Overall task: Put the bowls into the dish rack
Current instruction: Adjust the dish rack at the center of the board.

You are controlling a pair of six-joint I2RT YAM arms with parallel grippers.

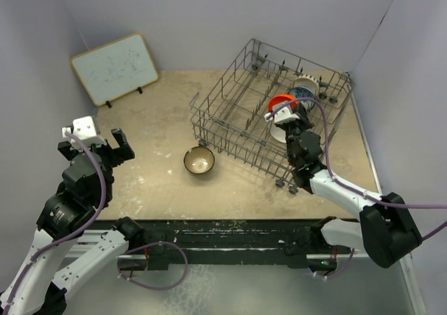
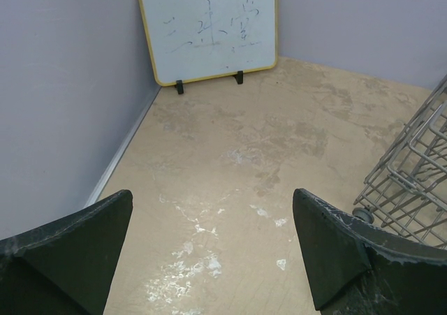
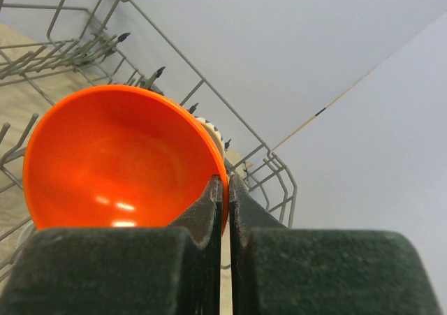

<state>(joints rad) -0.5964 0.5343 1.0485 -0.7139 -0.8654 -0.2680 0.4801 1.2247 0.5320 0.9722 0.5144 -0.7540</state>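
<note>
R gripper (image 3: 225, 189) clamps the rim of the orange bowl (image 3: 119, 158), held on edge in the dish rack (image 1: 230, 119) — prob. so it slots between tines (image 3: 157, 72). L gripper (image 2: 213, 217) gapes empty, well apart. 1 brown bowl (image 1: 199, 160) sits on table (image 1: 154, 189) near rack.

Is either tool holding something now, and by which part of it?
The right tool pinches the orange-red bowl by its rim. The open left tool holds nothing.
</note>
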